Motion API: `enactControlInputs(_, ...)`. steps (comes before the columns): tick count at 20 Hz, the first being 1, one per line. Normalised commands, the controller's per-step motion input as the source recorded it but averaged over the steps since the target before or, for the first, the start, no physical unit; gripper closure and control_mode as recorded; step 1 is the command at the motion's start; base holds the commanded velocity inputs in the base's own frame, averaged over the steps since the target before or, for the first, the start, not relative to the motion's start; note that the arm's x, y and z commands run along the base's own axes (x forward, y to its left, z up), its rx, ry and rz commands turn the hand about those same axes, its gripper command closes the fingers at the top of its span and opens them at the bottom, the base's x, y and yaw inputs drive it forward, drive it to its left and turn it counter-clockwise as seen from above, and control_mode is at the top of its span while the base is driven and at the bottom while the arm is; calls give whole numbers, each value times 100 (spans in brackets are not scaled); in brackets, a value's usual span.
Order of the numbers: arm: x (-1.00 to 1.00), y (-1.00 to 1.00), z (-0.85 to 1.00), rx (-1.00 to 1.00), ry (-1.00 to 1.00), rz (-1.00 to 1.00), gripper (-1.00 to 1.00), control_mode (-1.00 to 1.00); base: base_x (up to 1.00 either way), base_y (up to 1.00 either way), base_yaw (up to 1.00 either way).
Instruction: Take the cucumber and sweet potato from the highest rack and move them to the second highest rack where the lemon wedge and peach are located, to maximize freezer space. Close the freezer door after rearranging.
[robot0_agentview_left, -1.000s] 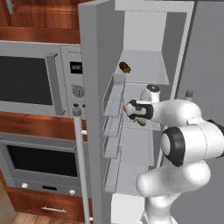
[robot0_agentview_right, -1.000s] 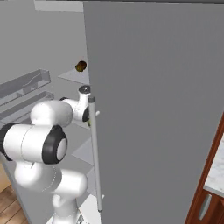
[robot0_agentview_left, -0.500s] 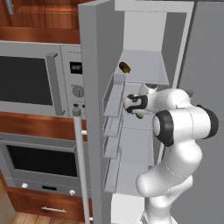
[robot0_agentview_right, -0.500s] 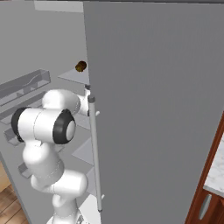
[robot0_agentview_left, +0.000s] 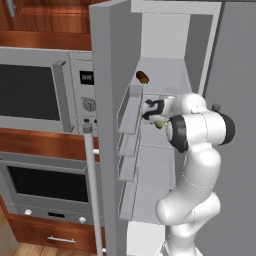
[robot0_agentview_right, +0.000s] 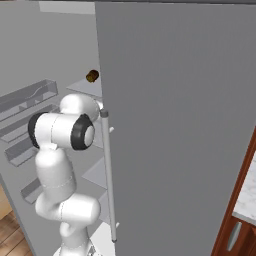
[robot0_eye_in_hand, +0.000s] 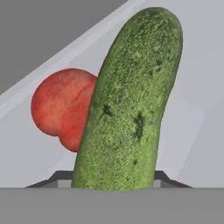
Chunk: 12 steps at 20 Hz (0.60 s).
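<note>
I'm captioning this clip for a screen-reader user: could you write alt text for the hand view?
A long, bumpy green cucumber rises from between the gripper fingers and fills the middle of the frame, held close to the camera. Behind it to the left sits a round red-orange peach on a pale grey freezer shelf.

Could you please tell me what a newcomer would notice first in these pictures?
The green cucumber dominates the hand view, held in the hand, with a red peach just behind it. In the left base view, the white arm reaches into the open freezer, where a brown sweet potato lies on the top rack.
</note>
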Motion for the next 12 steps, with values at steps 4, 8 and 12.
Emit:
enactControlInputs(4,13,0,-82,0,0,0,-100,-100,0,0,0)
enactControlInputs(8,-2,1,-65,0,0,0,-100,-100,0,0,0)
enactControlInputs(12,-26,24,-35,0,0,0,-100,-100,0,0,0)
